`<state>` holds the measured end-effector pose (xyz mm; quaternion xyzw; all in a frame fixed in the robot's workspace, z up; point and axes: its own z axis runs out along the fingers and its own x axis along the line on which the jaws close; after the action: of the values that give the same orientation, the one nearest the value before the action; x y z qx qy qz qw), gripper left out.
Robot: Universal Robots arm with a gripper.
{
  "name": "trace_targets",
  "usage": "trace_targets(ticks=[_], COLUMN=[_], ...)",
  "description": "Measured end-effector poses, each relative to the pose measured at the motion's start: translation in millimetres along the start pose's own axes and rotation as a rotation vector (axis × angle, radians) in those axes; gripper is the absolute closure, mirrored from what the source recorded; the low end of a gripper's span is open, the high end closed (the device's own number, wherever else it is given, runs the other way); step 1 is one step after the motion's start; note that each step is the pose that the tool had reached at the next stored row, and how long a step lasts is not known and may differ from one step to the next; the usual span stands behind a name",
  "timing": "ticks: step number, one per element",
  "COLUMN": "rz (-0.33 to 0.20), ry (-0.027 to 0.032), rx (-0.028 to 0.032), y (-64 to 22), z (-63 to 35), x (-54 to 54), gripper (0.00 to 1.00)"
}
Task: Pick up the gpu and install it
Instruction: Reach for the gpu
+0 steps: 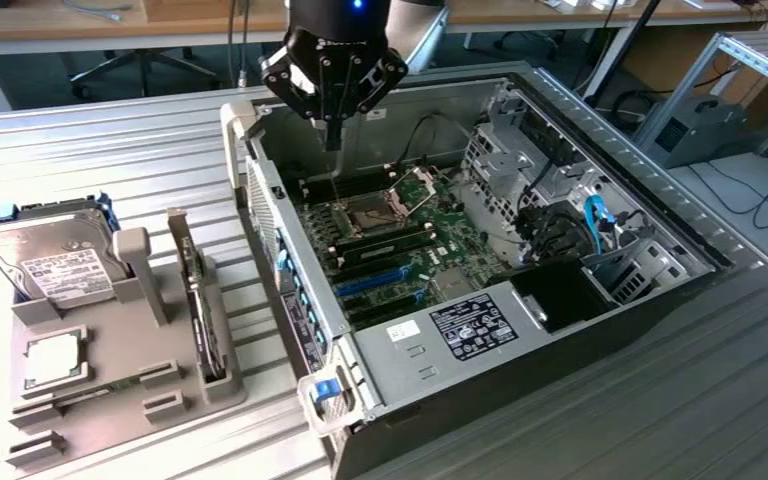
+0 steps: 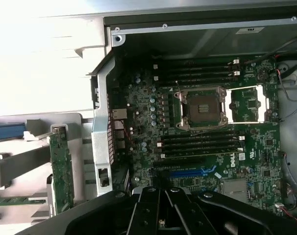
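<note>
One gripper (image 1: 332,138): closed tight, nothing held, hung above the open computer case (image 1: 257,190).
Gpu (image 1: 195,300): stood on edge in the grey holder (image 1: 111,345), just beside the case wall, untouched.
Grip: best taken, it is judged, squarely on the card's upper edge, clear of the bracket end.
Room: tight between case wall and hard drive (image 1: 51,262); open above.

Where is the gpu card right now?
The gpu stands on edge in the grey holder on the exterior view's left, between the hard drive and the open computer case.
</note>
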<state>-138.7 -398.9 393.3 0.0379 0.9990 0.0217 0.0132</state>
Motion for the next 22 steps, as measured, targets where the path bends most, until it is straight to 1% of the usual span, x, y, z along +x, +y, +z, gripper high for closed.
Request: trace_targets(ticks=[7, 14, 22], rz=[0.0, 0.0, 0.0], ry=[0.0, 0.0, 0.0], rx=[0.0, 0.0, 0.0], y=[-0.4, -0.9, -1.2], z=[-0.2, -0.3, -0.5], x=[4.7, 11.6, 16.3], gripper=[0.89, 0.89, 0.89])
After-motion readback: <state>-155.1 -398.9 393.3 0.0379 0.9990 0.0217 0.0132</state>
